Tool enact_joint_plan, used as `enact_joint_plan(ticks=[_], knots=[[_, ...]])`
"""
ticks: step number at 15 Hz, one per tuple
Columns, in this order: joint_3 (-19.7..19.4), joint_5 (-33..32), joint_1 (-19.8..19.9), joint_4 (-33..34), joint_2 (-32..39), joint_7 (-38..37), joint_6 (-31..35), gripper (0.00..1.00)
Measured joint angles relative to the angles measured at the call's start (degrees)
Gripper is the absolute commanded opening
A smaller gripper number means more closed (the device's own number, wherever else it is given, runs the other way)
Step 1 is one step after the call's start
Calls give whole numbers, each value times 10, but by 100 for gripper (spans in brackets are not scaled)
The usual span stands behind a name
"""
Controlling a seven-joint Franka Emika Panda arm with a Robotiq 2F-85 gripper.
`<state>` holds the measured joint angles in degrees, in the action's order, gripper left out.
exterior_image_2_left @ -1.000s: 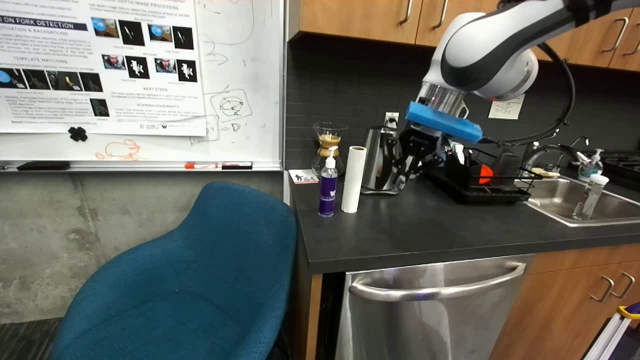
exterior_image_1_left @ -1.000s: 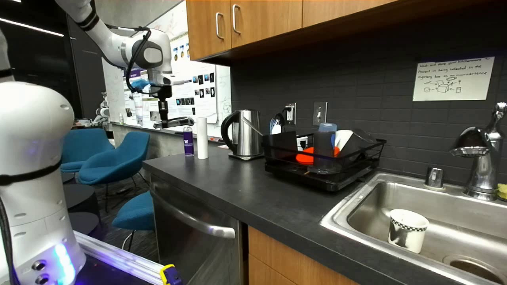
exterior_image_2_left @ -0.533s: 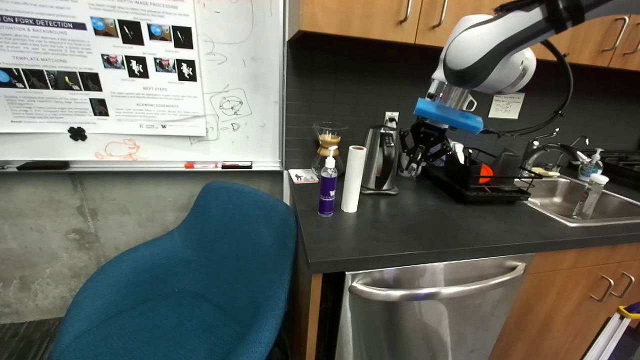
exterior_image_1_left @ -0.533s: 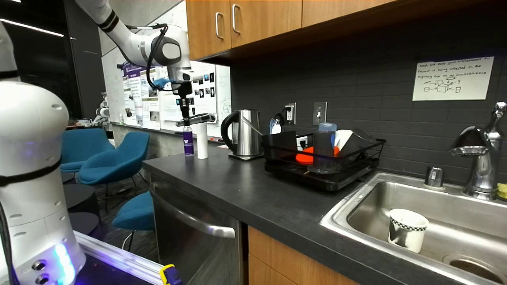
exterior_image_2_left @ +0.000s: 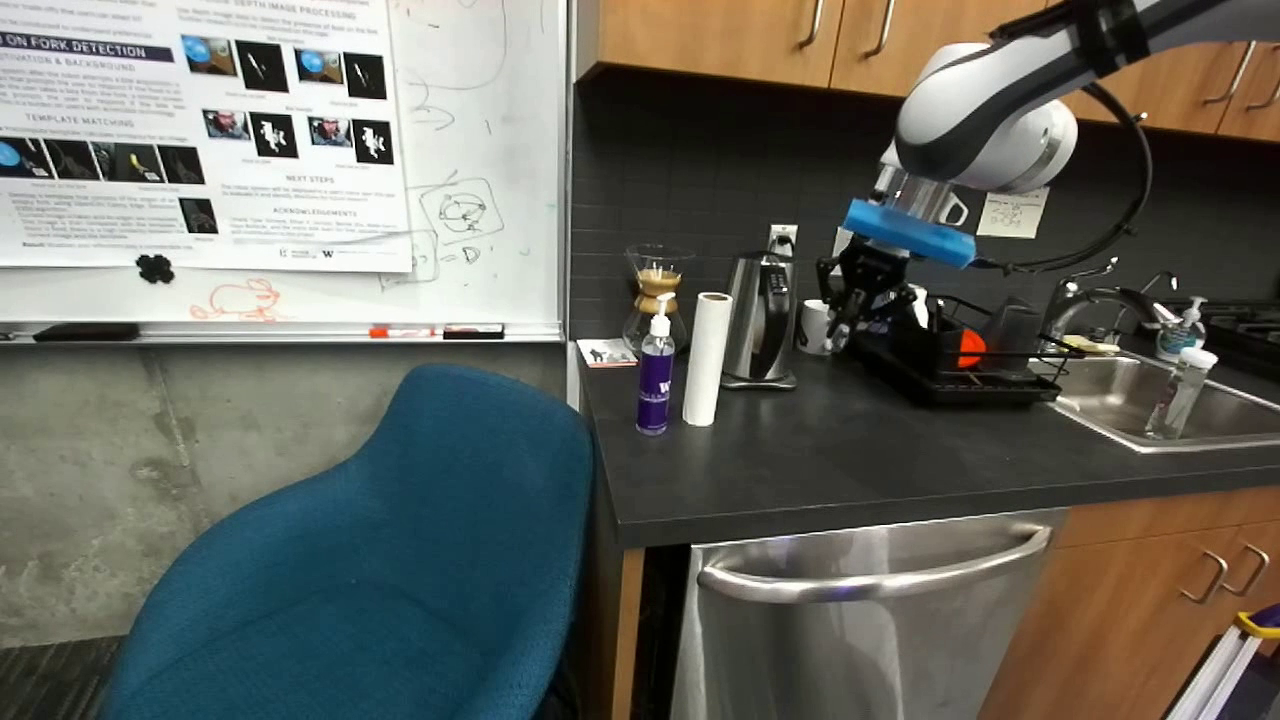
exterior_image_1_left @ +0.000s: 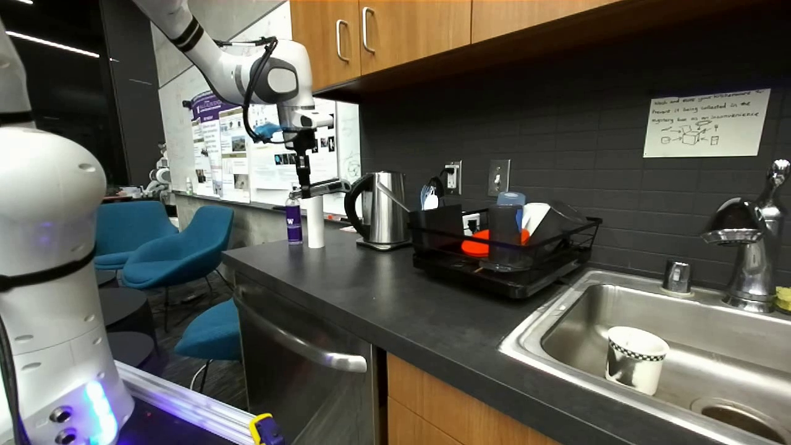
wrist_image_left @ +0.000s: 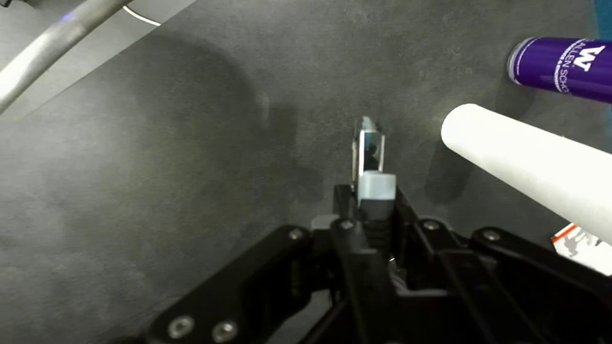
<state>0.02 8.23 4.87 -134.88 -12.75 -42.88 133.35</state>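
My gripper [exterior_image_1_left: 304,190] is shut on a slim grey and black stapler-like tool [exterior_image_1_left: 332,186], which sticks out sideways above the counter in an exterior view. Seen end-on in the wrist view, the tool [wrist_image_left: 377,185] lies between the black fingers [wrist_image_left: 342,198], with its metal part pointing away. A white paper roll [wrist_image_left: 530,160] stands to the right there, apart from the gripper, and beyond it a purple bottle [wrist_image_left: 564,67]. Behind the gripper [exterior_image_2_left: 848,318] in an exterior view, a white mug [exterior_image_2_left: 812,328] is partly hidden beside the steel kettle [exterior_image_2_left: 745,320].
A black dish rack [exterior_image_1_left: 525,281] with dishes sits between the kettle and the steel sink [exterior_image_1_left: 568,309]. A patterned cup [exterior_image_1_left: 636,361] stands in the sink. Wooden cabinets [exterior_image_1_left: 414,31] hang over the counter. A glass coffee maker [exterior_image_2_left: 658,285] and a card [exterior_image_2_left: 606,352] are behind the bottle.
The arm has moved to the right in both exterior views, still holding the tool, passing the bottle and roll in one of them. The white mug has come into fuller view behind the gripper.
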Motion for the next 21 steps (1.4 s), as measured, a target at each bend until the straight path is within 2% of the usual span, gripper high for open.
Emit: enact_joint_plan(ticks=[4, 5, 14, 15, 21], knots=[[-11, 0, 0, 0, 0, 7, 0, 5], [-14, 0, 0, 0, 0, 9, 0, 19], [-20, 0, 1, 0, 0, 17, 1, 19], [-20, 0, 1, 0, 0, 17, 1, 5], [-20, 5, 5, -1, 6, -3, 1, 5]])
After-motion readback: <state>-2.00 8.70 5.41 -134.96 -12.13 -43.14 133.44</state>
